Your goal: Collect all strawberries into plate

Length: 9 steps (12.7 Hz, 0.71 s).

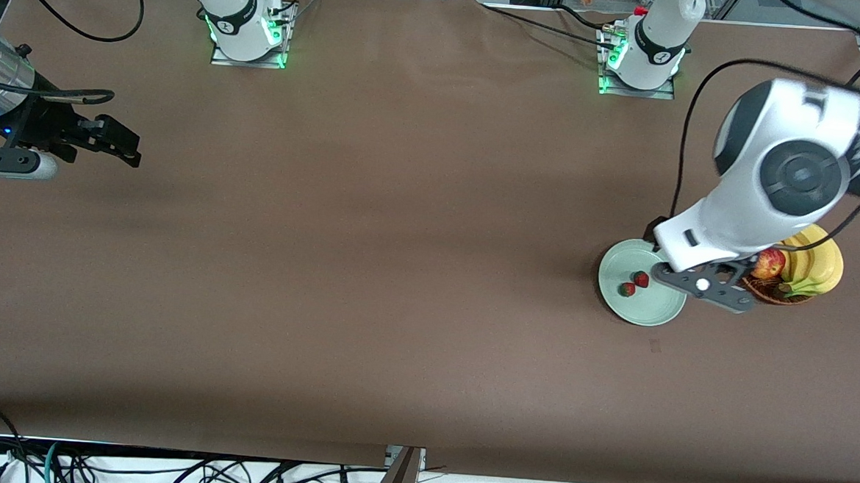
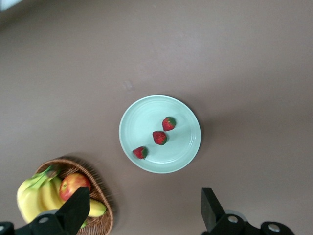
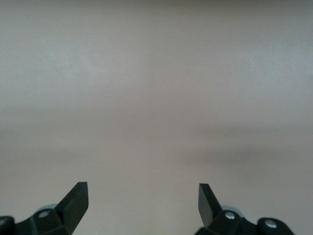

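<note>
Mint-green and shallow, the plate (image 2: pixel 160 133) lies on the brown table (image 1: pixel 370 268) toward the left arm's end, directly below the left pincer (image 2: pixel 142 210). That pincer hangs in the air over the plate's edge next to the basket; its two black fingers (image 2: pixel 73 211) are spread wide with nothing between them. From the left wrist view, all three strawberries (image 2: pixel 159 137) rest inside the plate in a loose diagonal row across its middle, close to one another but apart. In the front view only two of the berries are exposed; the arm covers the rest of that part of the plate.

Just beside the plate, closer to the left arm's end of the table, sits a brown wicker basket (image 2: pixel 100 193). It holds a red apple (image 2: pixel 73 185) and a bunch of yellow bananas (image 2: pixel 36 196). Basket and plate stand near each other without touching.

Well apart from all of this, at the right arm's end of the table, the right pincer (image 3: pixel 143 201) waits above bare brown surface. Its fingers (image 3: pixel 77 198) are likewise spread and carry nothing. No strawberry, plate or basket lies under it.
</note>
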Tool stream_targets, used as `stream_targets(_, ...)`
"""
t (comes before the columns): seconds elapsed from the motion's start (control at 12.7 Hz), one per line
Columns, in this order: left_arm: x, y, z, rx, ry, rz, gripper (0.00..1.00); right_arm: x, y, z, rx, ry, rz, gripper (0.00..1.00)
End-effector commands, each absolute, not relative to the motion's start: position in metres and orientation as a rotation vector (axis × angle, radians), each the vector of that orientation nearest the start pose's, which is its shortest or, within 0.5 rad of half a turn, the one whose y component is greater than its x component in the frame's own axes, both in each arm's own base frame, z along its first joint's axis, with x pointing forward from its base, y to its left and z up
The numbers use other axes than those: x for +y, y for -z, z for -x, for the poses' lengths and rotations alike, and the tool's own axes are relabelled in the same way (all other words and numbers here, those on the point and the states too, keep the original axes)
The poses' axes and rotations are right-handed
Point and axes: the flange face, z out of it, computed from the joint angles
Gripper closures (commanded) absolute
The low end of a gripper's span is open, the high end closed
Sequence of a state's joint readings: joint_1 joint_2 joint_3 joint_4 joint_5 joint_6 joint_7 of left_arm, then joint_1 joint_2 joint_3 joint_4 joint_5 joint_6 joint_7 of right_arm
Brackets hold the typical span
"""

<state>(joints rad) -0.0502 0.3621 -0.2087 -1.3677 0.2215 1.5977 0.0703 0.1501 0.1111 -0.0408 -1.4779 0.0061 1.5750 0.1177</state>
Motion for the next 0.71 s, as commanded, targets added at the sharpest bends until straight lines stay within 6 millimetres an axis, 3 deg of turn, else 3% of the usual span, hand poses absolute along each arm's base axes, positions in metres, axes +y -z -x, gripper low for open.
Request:
stream_targets(0.0, -0.098, -0.568, -0.633, 0.395, -0.112, 3.058, 0.0, 0.066, -0.613, -0.586, 0.024, -0.001, 3.133, 0.01)
stream_targets(0.16, -0.065, -0.594, -0.606, 0.247, -0.036, 3.131, 0.0, 0.063, -0.612, -0.587, 0.036, -0.002, 3.127, 0.01)
stream_targets(0.24, -0.049, -0.596, -0.592, 0.181, -0.019, 3.138, 0.0, 0.062, -0.612, -0.588, 0.04, -0.003, 3.125, 0.01)
stream_targets(0.63, -0.02, -0.572, -0.574, 0.114, 0.065, 3.138, 0.0, 0.071, -0.617, -0.59, -0.003, 0.066, 3.13, 0.01)
